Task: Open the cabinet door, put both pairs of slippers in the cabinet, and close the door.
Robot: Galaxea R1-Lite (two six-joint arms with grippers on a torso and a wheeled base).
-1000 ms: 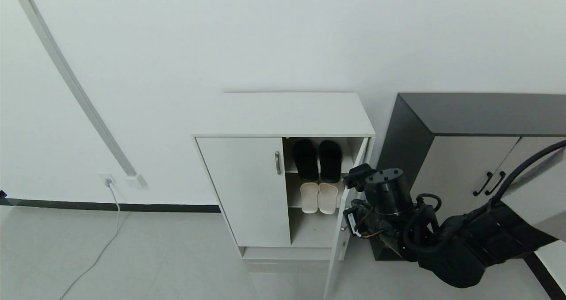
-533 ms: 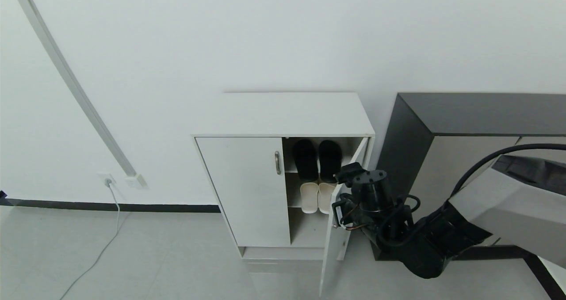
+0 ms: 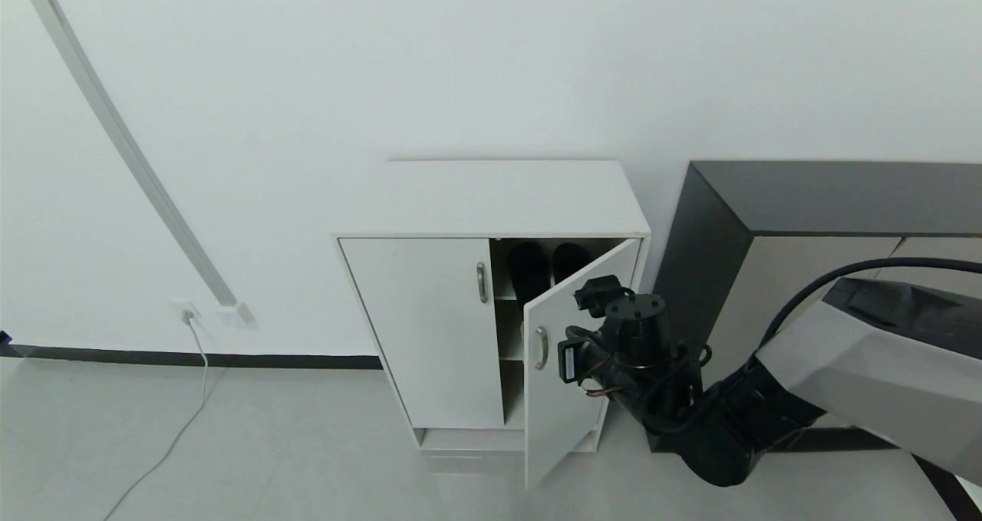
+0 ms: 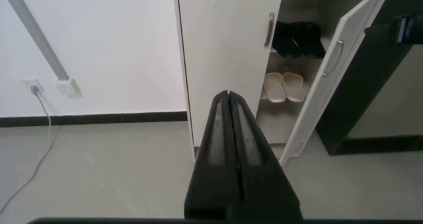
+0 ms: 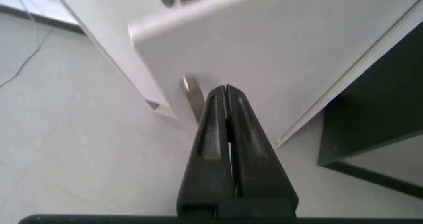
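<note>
Plainly, the white cabinet (image 3: 502, 199) stands against the wall with its left door (image 3: 422, 329) shut and its right door (image 3: 571, 352) ajar, swung most of the way toward the opening, so that a narrow gap is left beside the metal handle (image 3: 541, 347). Through that gap the head view shows the black slippers (image 3: 541, 268) on the top shelf, toes toward the cabinet's back, while the door leaf covers the shelf below. The left wrist view looks in from farther off and to the side: there the black pair (image 4: 301, 39) lies on the top shelf and the cream slippers (image 4: 285, 86) sit side by side on the middle shelf, near its front edge. The left gripper (image 4: 228, 95) hangs well clear of the cabinet above the grey floor (image 4: 119, 164), its fingers pressed flat together with nothing between them. The right gripper (image 5: 228, 90) is likewise closed and empty, its tip pointed at the outer face of the right door just beside the handle (image 5: 192, 98); whether it touches the panel cannot be told. A dark cabinet (image 3: 805, 199) stands just beside the white one on its right. On the wall near the floor is a socket (image 3: 186, 311) with a grey cable (image 3: 176, 429) trailing down across the tiles.
</note>
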